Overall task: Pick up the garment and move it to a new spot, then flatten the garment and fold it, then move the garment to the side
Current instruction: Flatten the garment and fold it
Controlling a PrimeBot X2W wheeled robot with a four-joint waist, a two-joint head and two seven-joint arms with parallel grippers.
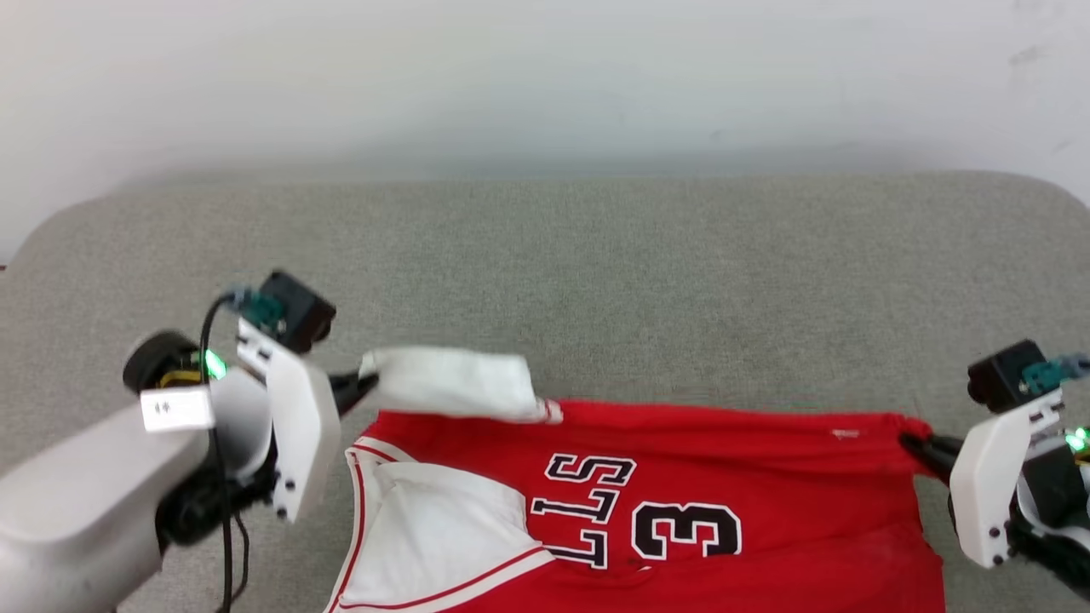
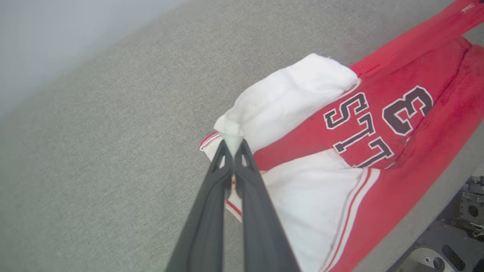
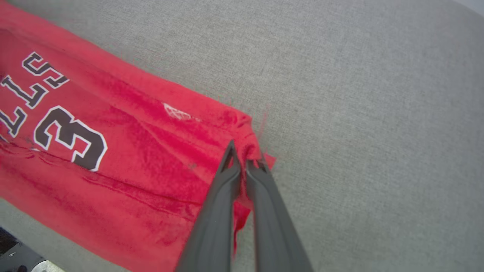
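Left wrist view: left claw [image 2: 233, 145] pressed together, tips pinching a fold of the white sleeve [image 2: 287, 94] of the garment [image 2: 435, 143]. The sleeve is doubled over just beyond the tips. The red body, with dark lettering and a "3", runs off to that claw's right. This view also gives the near edge of the grey cloth-covered worktop [image 2: 94, 151], with dark machine parts [image 2: 469, 211] below it at lower right. Right wrist view: right claw [image 3: 244, 156] closed tight on a bunched red corner of the garment. A small white mark [image 3: 176, 112] sits on the cloth just left of and beyond the tips; it reads clearly here and is a mere speck from the head. Head view takes both at once: left claw [image 1: 366, 385] at the sleeve end, right claw [image 1: 909, 443] at the opposite corner. The garment's far edge is drawn in a line between them, and the rest lies on the worktop nearer the robot than the tips. Beyond the claws are bare grey cloth, then a pale wall [image 1: 545, 77].
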